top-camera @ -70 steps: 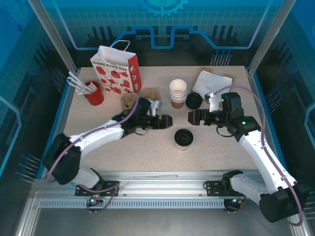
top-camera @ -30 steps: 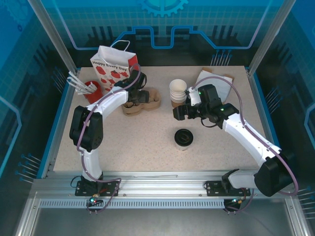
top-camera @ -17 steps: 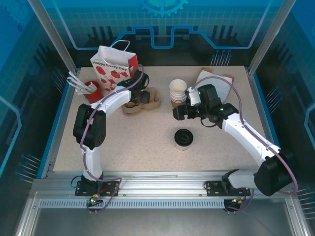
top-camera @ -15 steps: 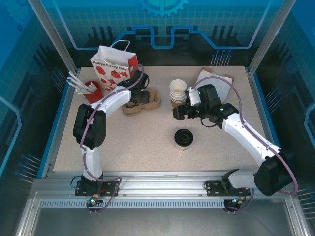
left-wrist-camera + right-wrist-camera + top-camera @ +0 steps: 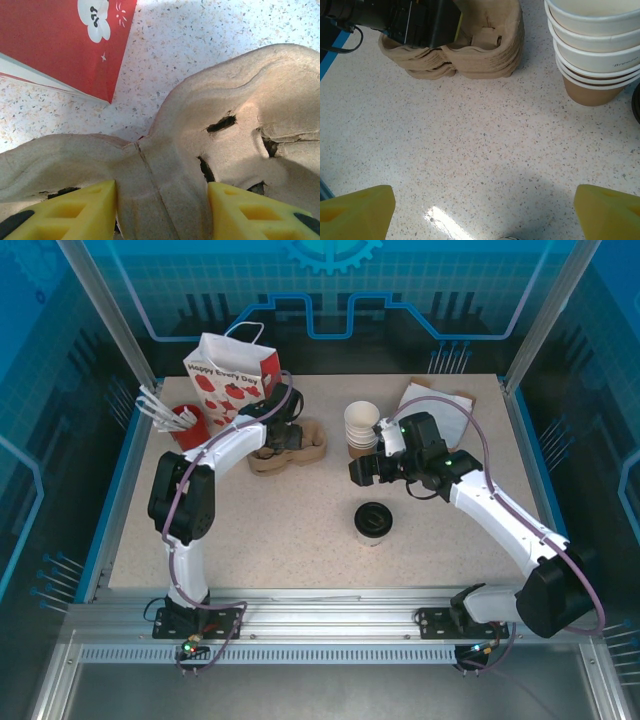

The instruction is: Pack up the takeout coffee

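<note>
Shifts the left arm off the middle of the table [image 5: 250, 530]: sets the left claw [image 5: 161, 210], fingers apart, astride the ridge of the cardboard tray [image 5: 225, 115] near the far left corner, and the right claw [image 5: 481, 205], wide apart, beside the cup stack [image 5: 361, 428]. Suggests fetching a tray first. Leaves the coffee [image 5: 372, 520] untouched toward the near edge: upright, pale cup, black lid seated.

The left arm no longer reaches to the middle of the table as it did 2.3 s ago. It now stretches to the back left, and the left gripper [image 5: 275, 438] sits on the stack of cardboard cup carriers [image 5: 305, 448], with its fingers [image 5: 75, 210] on either side of the middle ridge. The right gripper [image 5: 360, 469] is further left, just in front of the stack of cups [image 5: 361, 425].
</note>
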{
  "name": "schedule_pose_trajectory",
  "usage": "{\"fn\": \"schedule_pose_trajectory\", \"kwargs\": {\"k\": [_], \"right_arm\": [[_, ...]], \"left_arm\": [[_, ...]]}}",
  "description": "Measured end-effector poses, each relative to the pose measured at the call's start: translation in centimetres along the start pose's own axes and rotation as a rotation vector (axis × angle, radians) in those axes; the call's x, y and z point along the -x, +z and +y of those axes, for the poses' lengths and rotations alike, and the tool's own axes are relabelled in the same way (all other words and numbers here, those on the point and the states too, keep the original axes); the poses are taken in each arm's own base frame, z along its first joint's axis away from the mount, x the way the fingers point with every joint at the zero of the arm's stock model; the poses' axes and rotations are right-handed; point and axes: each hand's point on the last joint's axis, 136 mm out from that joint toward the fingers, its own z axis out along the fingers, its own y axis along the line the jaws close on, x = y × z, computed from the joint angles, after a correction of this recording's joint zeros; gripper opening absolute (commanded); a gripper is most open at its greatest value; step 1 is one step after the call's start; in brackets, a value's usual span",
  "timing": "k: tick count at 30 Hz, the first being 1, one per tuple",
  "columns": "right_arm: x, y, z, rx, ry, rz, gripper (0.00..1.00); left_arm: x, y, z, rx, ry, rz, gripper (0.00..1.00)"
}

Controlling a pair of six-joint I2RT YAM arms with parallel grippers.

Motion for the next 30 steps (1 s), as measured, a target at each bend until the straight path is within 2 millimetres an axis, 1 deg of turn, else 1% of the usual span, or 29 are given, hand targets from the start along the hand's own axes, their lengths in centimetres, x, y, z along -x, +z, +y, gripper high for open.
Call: {"fn": "schedule_pose_trajectory", "kwargs": {"k": [7, 10, 23, 30], "right_arm": [[-0.1, 0.1, 0.1, 0.003, -0.002, 0.003, 0.93], [-0.1, 0.1, 0.1, 0.003, -0.002, 0.003, 0.93], [-0.1, 0.1, 0.1, 0.003, -0.002, 0.005, 0.94], [-0.1, 0.2, 0.1, 0.002, -0.002, 0.007, 0.93]], "left_arm": [[1.0, -1.7, 0.2, -0.002, -0.007, -0.041, 0.49], [1.3, -2.1, 0.1, -0.006, -0.009, -0.052, 0.51], [1.1, -2.1, 0.2, -0.004, -0.009, -0.049, 0.55], [1.0, -1.9, 0.3, 0.005, -0.007, -0.044, 0.54]]}}
